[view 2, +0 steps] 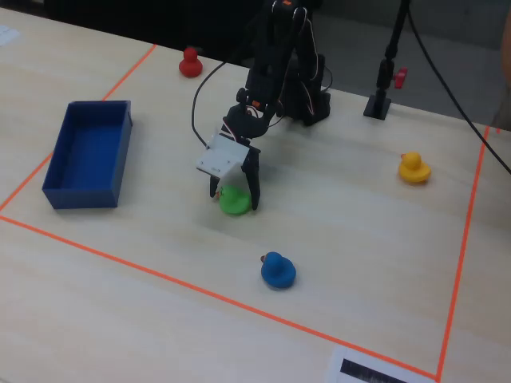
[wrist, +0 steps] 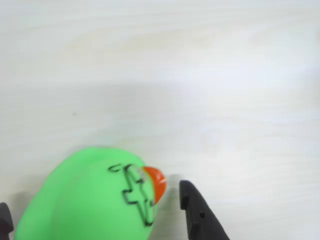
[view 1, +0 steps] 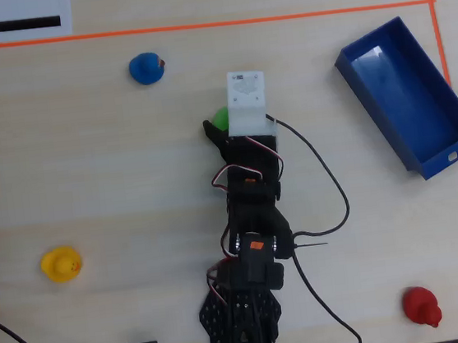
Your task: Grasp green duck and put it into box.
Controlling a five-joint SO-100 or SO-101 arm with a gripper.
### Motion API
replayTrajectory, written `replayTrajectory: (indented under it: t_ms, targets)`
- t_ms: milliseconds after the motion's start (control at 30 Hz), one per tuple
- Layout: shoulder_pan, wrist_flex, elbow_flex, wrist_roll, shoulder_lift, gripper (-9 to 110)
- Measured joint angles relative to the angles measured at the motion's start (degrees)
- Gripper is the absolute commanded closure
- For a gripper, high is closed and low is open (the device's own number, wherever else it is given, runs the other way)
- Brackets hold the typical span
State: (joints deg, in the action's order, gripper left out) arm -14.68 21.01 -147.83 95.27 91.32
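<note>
Green plastic fills the gap at the end of the arm: the green duck [view 2: 234, 199] sits on the pale wooden desk [view 2: 359, 239] with the jaws spread on either side of it, one dark finger [wrist: 200, 215] just beside its orange beak in the wrist view and the other barely showing at the left edge. Nothing is pinched yet, as far as I can tell; the duck looks to be resting on the desk, near the middle of the orange-taped area. The box [view 1: 409, 97] lies well apart, at about three o'clock from the duck in the overhead view, and is empty. To grasp well, I'd say the jaws should close slowly across the round body rather than the head, since the rubber may squirt out sideways. The blue duck [view 1: 147, 67] at ten o'clock is safely clear.
</note>
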Motion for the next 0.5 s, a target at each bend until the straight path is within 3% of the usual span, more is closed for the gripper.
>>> replayTrajectory:
  t_ms: [300, 500]
  targets:
    - [-1.0, -0.2, 1.2, 1.2, -1.1, 77]
    - [-1.6, -1.4, 2.2, 3.1, -1.0, 93]
